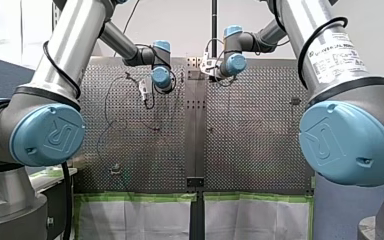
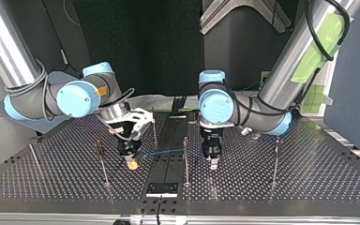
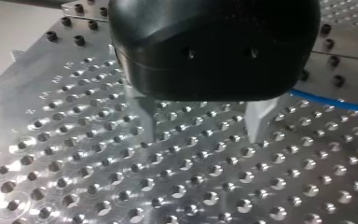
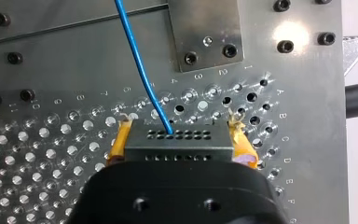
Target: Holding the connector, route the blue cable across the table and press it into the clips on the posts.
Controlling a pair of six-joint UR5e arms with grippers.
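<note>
Connector [image 4: 177, 140] half-hidden in right claw [image 4: 181, 140], blue cable [image 4: 137, 60] cut off.

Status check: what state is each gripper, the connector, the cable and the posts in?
right gripper: shut on the connector.
connector: held between the yellow pads.
left gripper: open, empty.
blue cable: attached to the connector; clipped or not, cannot tell.
posts: upright.

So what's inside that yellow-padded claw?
A dark connector with rows of holes, clamped between the yellow pads; the blue cable leaves one hole. Its rear is hidden by the black body of my right gripper.
</note>
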